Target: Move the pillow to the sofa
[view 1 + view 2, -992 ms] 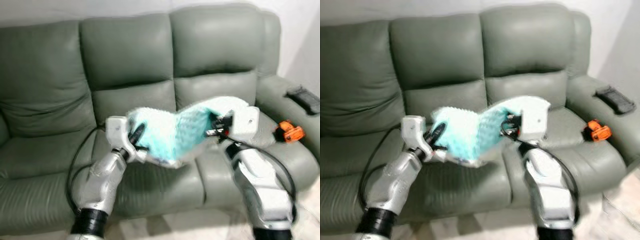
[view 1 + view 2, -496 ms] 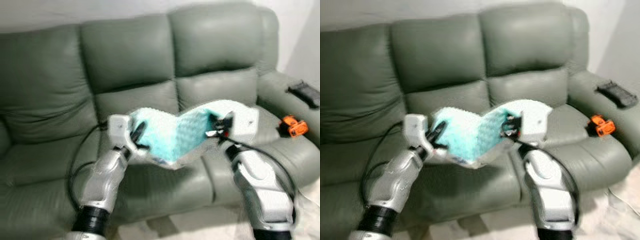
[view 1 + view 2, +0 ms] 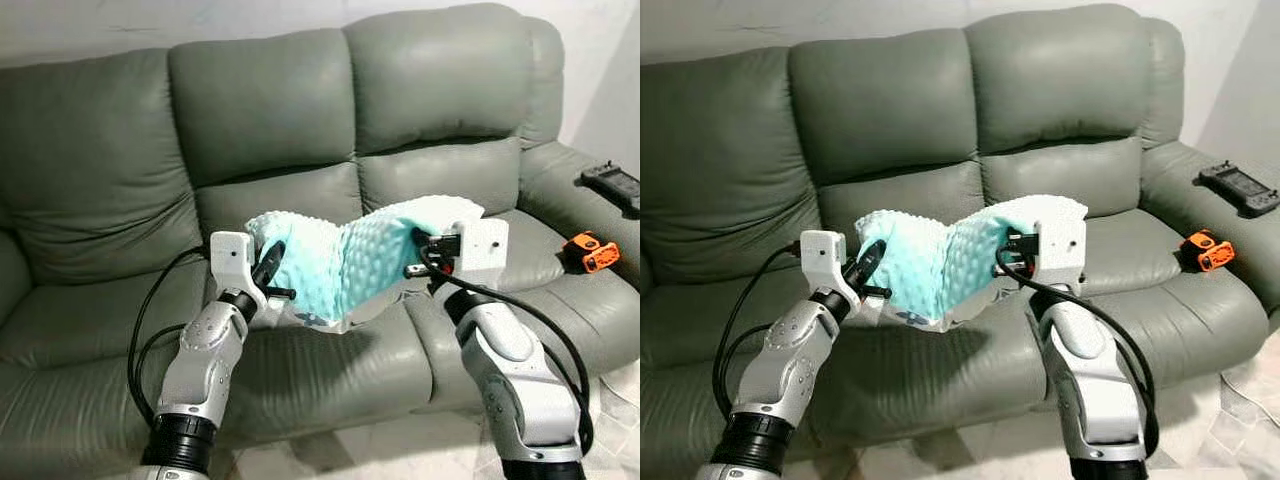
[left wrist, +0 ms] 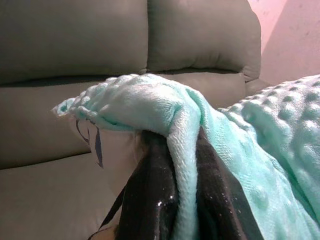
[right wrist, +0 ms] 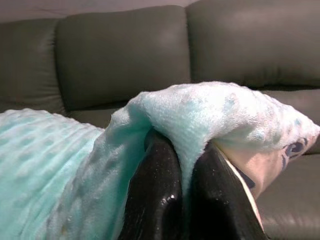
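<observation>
A mint-green bobbled pillow hangs in the air in front of the grey-green sofa, sagging in the middle above the centre seat. My left gripper is shut on its left edge, and the black fingers pinch the fabric between them. At the other end, my right gripper is shut on the right edge, its fingers closed over a fold of the pillow.
An orange and black object lies on the sofa's right seat. A black controller rests on the right armrest. Pale floor runs along the sofa's front edge.
The view has sharpened and shifted slightly. Both grippers keep hold of the pillow, which sits at about the same height over the centre seat.
</observation>
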